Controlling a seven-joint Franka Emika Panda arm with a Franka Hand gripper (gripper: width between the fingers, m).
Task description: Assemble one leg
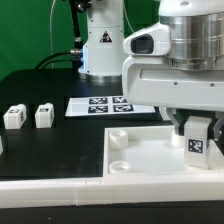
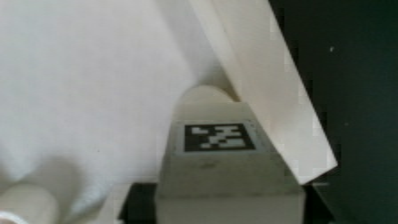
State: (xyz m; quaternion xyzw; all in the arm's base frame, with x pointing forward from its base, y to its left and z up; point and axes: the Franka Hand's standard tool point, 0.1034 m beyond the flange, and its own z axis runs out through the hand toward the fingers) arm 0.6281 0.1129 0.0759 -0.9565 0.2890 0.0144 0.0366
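The leg (image 1: 197, 143): a small white blocky peg, upright, with a black-and-white square tag on the face turned to the exterior camera. In the wrist view the leg (image 2: 219, 150) shows the same tag on a flat pale face that narrows to a rounded tip. Position: about 4 o'clock in the exterior view, clamped between the dark fingers (image 1: 181, 125) of the gripper (image 1: 197, 134), one finger on each flank. It hangs over the large white panel (image 1: 150, 152), toward that panel's 3 o'clock side; I cannot tell whether it touches the panel surface. Two round sockets (image 1: 120, 141) sit along the panel's 9 o'clock edge. The marker board (image 1: 108, 104) lies flat at 11 o'clock of the panel, just beyond it. Two loose legs (image 1: 44, 115) stand side by side at 9 o'clock of the exterior view on the black table (image 1: 60, 150), well apart from the panel.
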